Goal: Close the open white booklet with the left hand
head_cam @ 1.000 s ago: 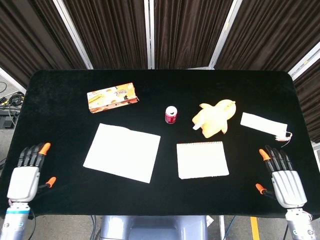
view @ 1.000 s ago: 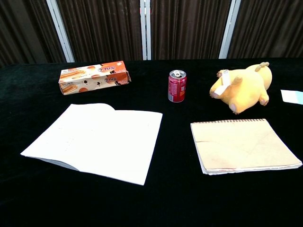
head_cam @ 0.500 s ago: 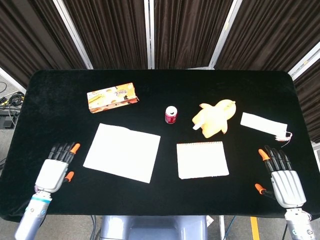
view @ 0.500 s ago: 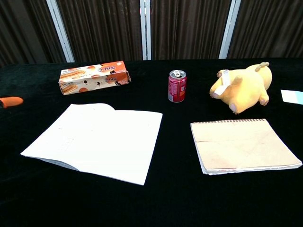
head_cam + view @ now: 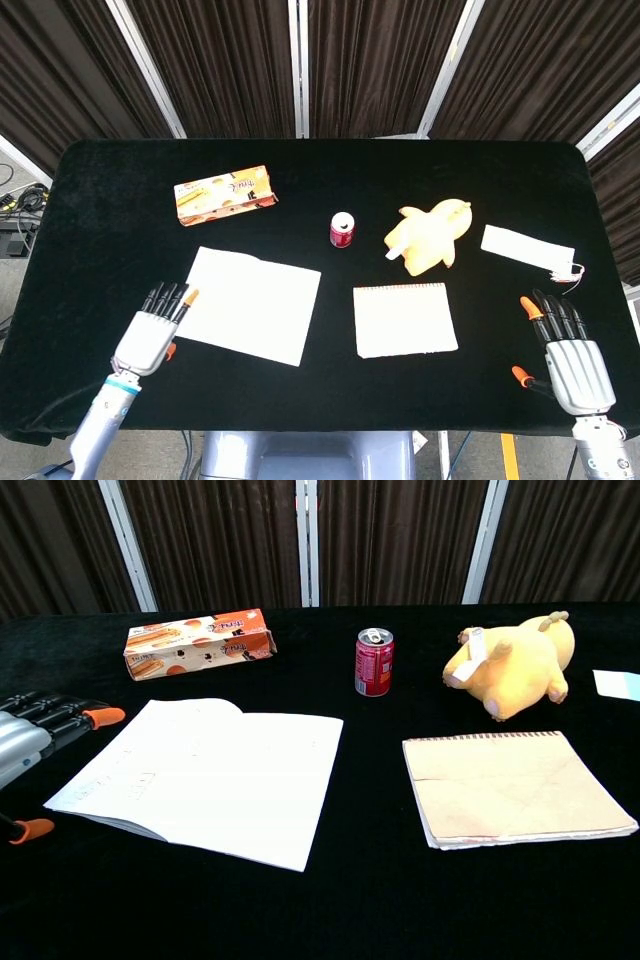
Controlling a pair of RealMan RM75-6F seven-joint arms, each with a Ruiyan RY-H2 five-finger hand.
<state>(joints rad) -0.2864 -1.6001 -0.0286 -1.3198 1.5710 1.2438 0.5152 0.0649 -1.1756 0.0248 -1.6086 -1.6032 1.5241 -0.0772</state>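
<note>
On the near-left part of the black table, the white booklet lies open and flat. Beside its left edge, the left hand has moved in from the table's near-left corner; its fingers are spread and hold nothing, the fingertips just reaching the page edge. At the near right, the right hand has stayed put, fingers spread and empty. Right of the booklet sits a spiral notepad; farther back stand a red can, a snack box and a yellow plush toy.
</note>
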